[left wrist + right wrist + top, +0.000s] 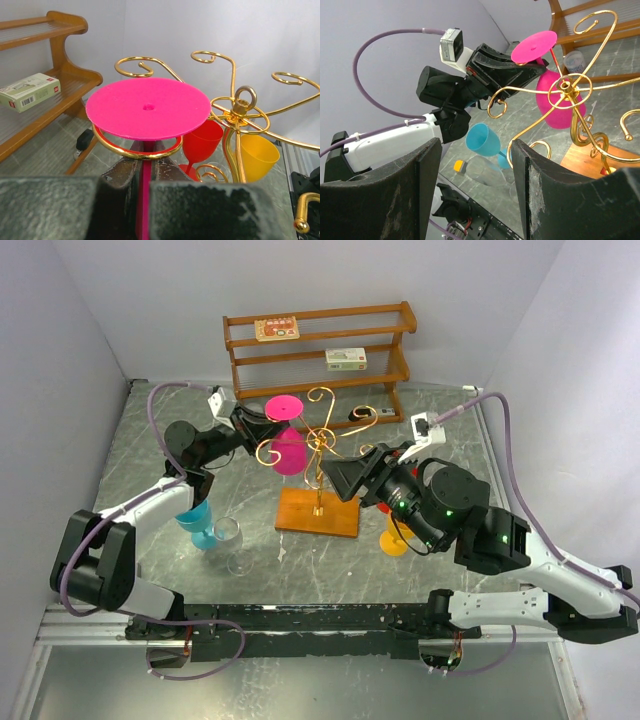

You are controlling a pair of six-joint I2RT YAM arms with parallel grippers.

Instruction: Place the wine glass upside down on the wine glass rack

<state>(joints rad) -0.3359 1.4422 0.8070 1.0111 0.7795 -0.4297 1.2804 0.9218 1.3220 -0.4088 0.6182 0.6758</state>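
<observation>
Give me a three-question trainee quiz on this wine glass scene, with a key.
1. True or false: the pink plastic wine glass is bowl-down, its round foot above a scroll arm of the gold wire rack.
2. The right tool is: A open and empty; B shut on the pink glass; C shut on the rack.
3. Fill in: the ___ tool grips the pink glass's stem.
Key: 1 true; 2 A; 3 left tool.
</observation>
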